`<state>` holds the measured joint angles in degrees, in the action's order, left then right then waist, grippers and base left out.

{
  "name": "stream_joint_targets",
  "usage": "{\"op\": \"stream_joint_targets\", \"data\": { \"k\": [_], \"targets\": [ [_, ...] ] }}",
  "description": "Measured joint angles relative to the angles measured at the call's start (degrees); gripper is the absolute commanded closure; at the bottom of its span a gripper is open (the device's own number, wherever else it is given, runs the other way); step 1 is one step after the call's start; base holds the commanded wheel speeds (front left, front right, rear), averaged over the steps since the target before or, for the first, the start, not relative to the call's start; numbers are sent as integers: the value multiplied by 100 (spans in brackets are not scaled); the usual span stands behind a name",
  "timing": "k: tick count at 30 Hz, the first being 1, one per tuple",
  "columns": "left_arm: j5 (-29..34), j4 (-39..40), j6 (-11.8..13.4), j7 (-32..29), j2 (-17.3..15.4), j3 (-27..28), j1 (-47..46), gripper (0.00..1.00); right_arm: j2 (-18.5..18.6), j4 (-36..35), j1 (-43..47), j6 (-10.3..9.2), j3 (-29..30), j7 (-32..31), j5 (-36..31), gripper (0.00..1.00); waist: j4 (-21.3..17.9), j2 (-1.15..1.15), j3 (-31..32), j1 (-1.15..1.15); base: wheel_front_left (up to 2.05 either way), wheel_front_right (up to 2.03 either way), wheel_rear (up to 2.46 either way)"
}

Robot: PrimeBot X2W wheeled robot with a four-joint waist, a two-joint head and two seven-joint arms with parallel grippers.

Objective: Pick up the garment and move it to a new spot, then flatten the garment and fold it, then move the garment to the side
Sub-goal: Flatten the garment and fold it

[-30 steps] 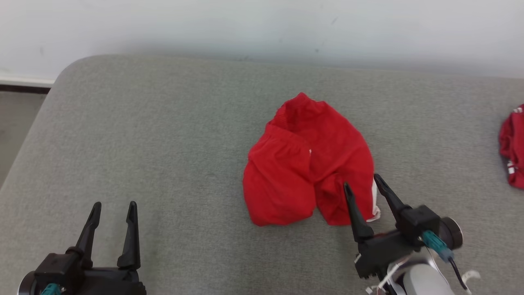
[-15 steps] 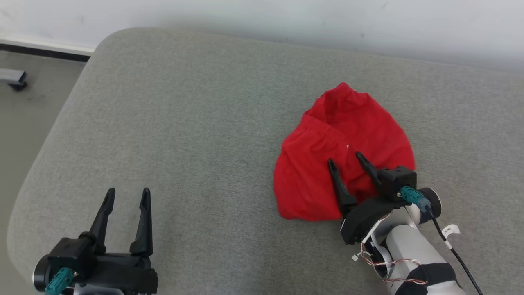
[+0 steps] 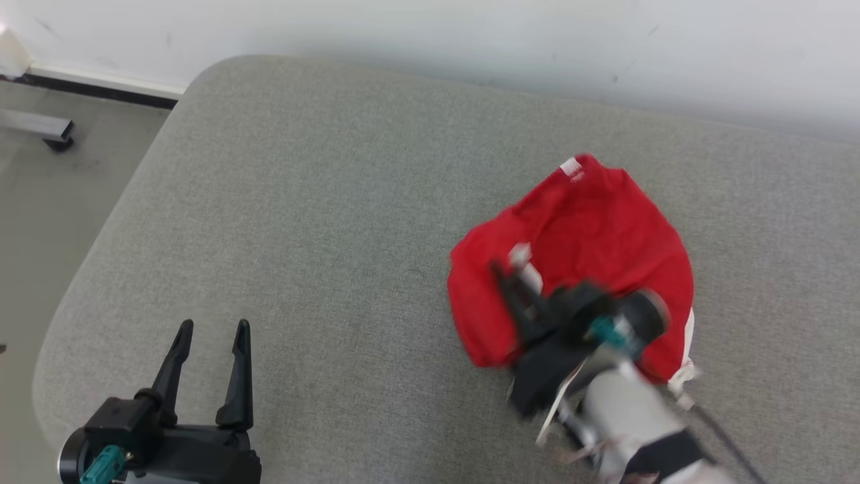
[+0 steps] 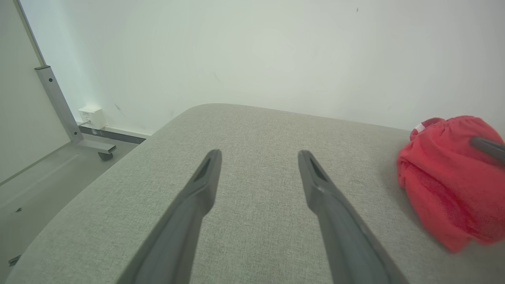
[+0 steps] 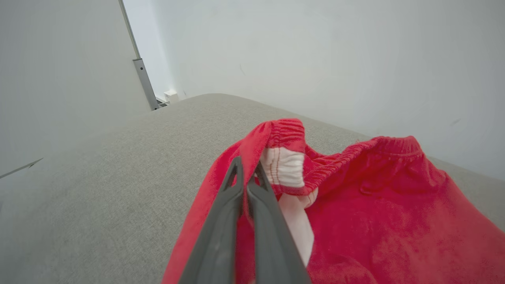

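Right gripper (image 5: 246, 169) is pinching the garment (image 3: 605, 228) for the pick-up.
Its jaws are pressing shut on a fold beside the waistband, probably because an edge lifts more easily. The garment is lying bunched, right of centre in the head frame, on the grey cushion (image 3: 302, 235). The left gripper (image 3: 215, 327), at lower left, is waiting wide open, holding nothing.

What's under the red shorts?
The red shorts lie crumpled on the grey padded surface, which shows all around them. What is directly beneath the pile is hidden by cloth, so nothing more can be told. The right gripper is shut on a fold near the waistband.
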<state>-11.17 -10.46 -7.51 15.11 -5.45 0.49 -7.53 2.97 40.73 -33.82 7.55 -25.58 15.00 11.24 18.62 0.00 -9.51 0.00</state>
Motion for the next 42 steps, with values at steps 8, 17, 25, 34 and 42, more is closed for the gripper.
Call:
{"op": "stream_joint_targets", "data": {
  "k": [8,17,25,34,42],
  "targets": [
    [8,1,0,0,8,-74,82,0,-5,-519,569,0,-1661,10,-51,100,-114,0,136,-1,0,0,0],
    [7,-26,0,0,1,-112,89,0,-4,-271,667,1,-2616,11,619,0,-136,0,72,0,0,0,0],
    [57,-35,0,0,-48,-24,159,0,-7,-678,730,1,-1859,12,644,0,-357,0,155,0,0,0,0],
    [124,25,0,0,-60,34,192,0,318,-1607,1641,1,-761,12,263,0,-767,0,324,-1,0,0,0],
    [188,109,0,0,-101,147,302,0,292,-2529,2594,0,676,13,-23,0,-1061,0,492,0,0,0,0]
  ]
}}
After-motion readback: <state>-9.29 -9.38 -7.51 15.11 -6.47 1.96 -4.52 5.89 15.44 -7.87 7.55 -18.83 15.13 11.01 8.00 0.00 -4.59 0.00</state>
